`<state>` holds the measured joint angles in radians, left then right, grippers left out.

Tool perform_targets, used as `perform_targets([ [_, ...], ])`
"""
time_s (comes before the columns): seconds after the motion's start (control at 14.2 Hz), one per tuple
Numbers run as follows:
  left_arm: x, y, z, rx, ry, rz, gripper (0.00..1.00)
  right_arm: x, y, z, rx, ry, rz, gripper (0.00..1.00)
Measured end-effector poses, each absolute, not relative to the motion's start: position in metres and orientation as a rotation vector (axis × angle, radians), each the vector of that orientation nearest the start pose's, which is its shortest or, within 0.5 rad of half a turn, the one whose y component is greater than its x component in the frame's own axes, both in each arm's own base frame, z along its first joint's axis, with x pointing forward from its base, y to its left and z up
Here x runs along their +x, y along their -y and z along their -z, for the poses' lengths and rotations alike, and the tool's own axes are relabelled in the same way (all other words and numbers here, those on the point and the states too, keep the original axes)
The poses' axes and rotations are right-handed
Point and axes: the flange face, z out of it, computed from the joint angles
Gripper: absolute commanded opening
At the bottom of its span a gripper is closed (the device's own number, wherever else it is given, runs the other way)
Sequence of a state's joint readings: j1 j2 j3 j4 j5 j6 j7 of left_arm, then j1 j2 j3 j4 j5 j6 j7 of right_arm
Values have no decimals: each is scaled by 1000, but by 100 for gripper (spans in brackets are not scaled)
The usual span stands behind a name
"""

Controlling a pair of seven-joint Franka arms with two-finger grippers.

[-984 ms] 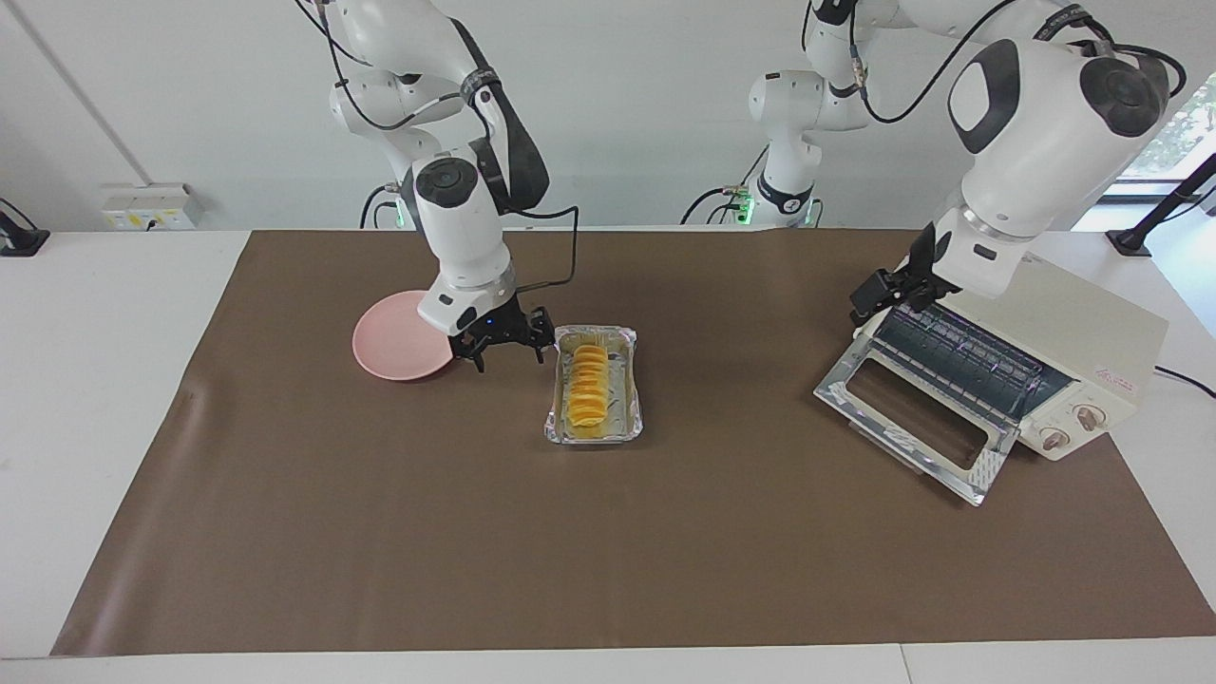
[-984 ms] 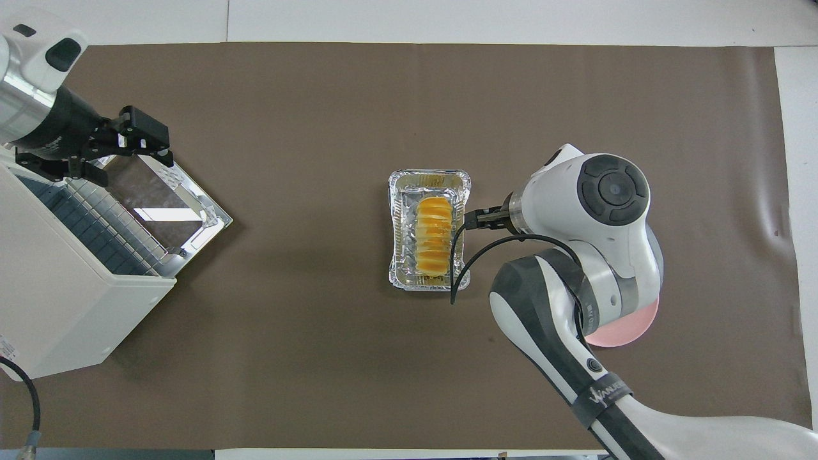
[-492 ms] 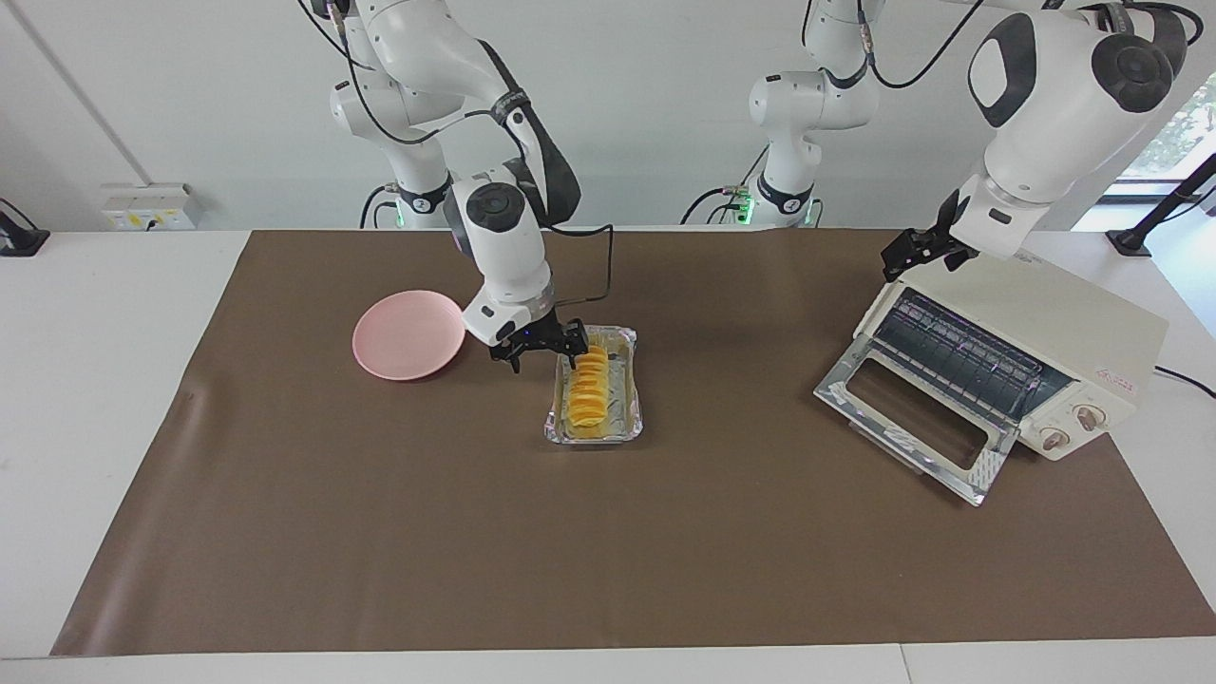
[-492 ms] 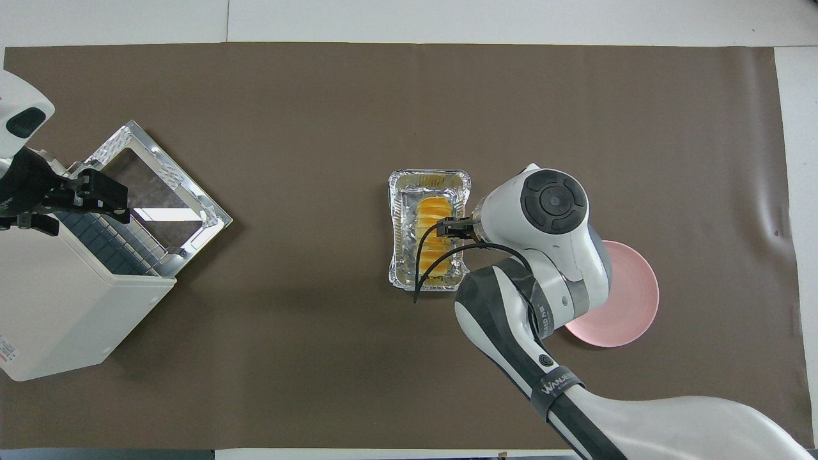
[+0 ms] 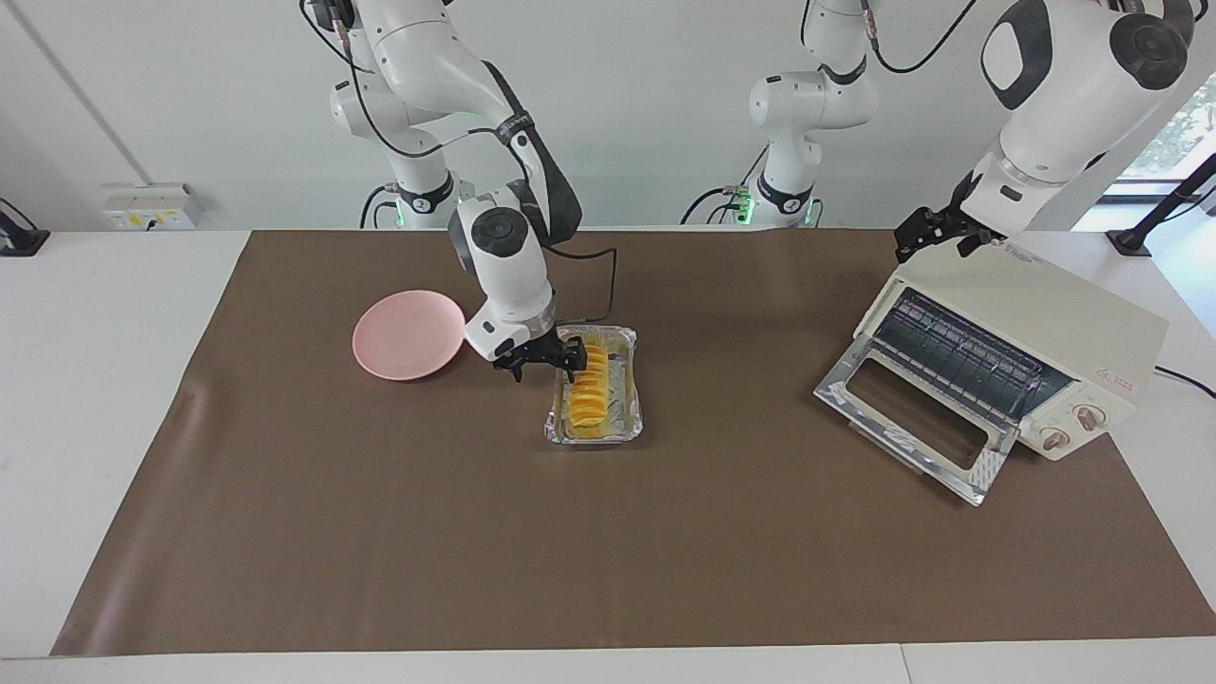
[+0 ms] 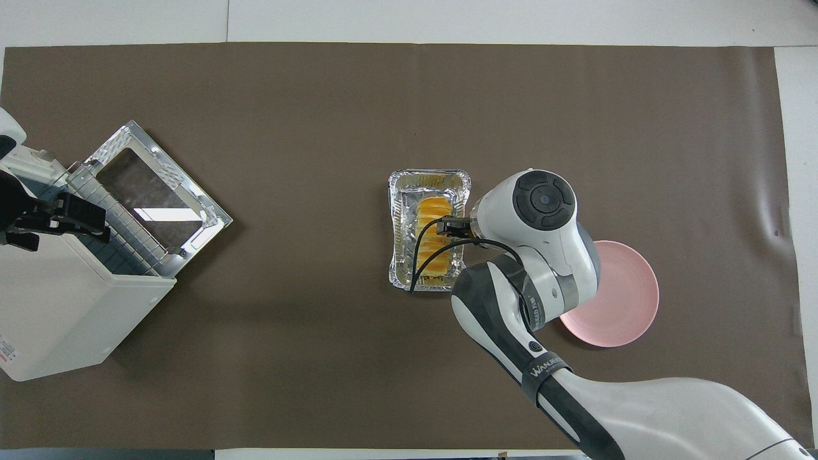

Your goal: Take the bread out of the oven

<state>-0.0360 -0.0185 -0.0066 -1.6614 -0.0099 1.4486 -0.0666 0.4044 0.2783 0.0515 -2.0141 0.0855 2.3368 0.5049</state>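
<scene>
The bread (image 5: 589,389) is a golden ridged loaf lying in a silver foil tray (image 5: 629,385) at the middle of the mat; it also shows in the overhead view (image 6: 429,211). My right gripper (image 5: 545,372) is open and low over the tray's edge toward the right arm's end, with one finger (image 5: 573,366) next to the bread. The cream-white oven (image 5: 1064,328) stands at the left arm's end with its glass door (image 5: 912,418) dropped open and its rack bare. My left gripper (image 5: 936,233) is in the air over the oven's top corner.
A round pink plate (image 5: 408,334) lies beside the tray toward the right arm's end, partly under my right arm in the overhead view (image 6: 623,306). The brown mat (image 5: 608,551) covers the table.
My right gripper has moved a little further in over the foil tray and come down beside the bread. My left gripper has drawn back from the oven's opening to over its top.
</scene>
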Motion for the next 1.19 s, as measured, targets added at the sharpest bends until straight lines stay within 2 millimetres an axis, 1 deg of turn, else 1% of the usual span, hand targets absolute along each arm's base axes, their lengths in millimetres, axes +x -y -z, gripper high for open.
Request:
perform_targets([
  [0.28, 531, 26, -584, -3130, 29, -286, 100, 539, -264, -312, -3046, -172, 13, 83],
  [0.49, 531, 31, -584, -3130, 13, -285, 100, 536, -264, -305, -3047, -171, 11, 75],
  [0.56, 531, 32, -584, -3130, 10, -285, 100, 535, -267, -303, -3048, -164, 9, 68],
  [0.7, 531, 33, -584, -3130, 6, -284, 100, 533, -273, -302, -3041, -161, 29, 48],
  [0.77, 531, 33, -584, -3131, 6, -281, 100, 533, -275, -302, -3039, -170, 33, 36],
  [0.91, 534, 34, -586, -3137, 4, -244, 100, 532, -276, -302, -3037, -176, 36, 5],
  [0.98, 538, 35, -588, -3144, 3, -199, 100, 532, -276, -302, -3035, -177, 40, 0],
  [1.19, 542, 35, -592, -3150, 1, -138, 100, 532, -276, -302, -3033, -179, 41, 0],
])
